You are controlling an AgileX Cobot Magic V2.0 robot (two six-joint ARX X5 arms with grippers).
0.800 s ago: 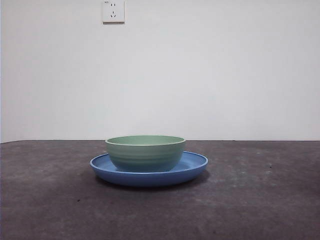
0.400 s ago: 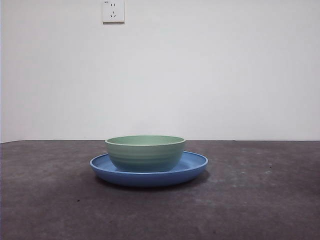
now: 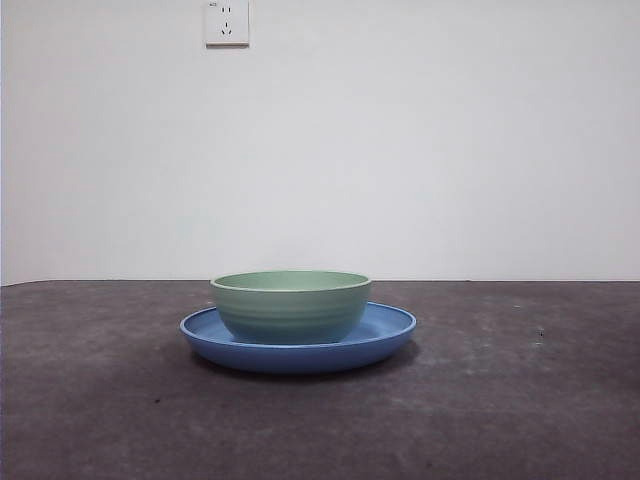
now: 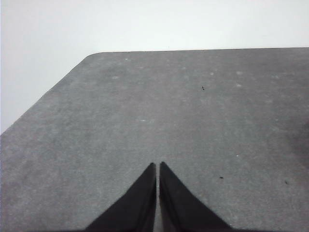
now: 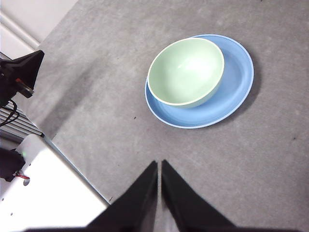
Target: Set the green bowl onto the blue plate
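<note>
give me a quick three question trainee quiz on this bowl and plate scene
1. True or false: the green bowl sits centred on the blue plate.
2. Which gripper's camera shows the bowl? A left B right
3. How do both grippers' jaws stand?

Key:
1. False; it sits off-centre, near one rim.
2. B; the right gripper hangs well clear of it, while the left gripper sees only the table.
3. Shut, holding nothing.

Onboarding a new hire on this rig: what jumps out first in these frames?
The green bowl sitting upright in the blue plate, off-centre toward one side of it, mid-table. Behind them a bare white wall with one socket high up. Both arms are away from the dishes: the right end effector hangs shut well above them, the left end effector shut over bare tabletop.
</note>
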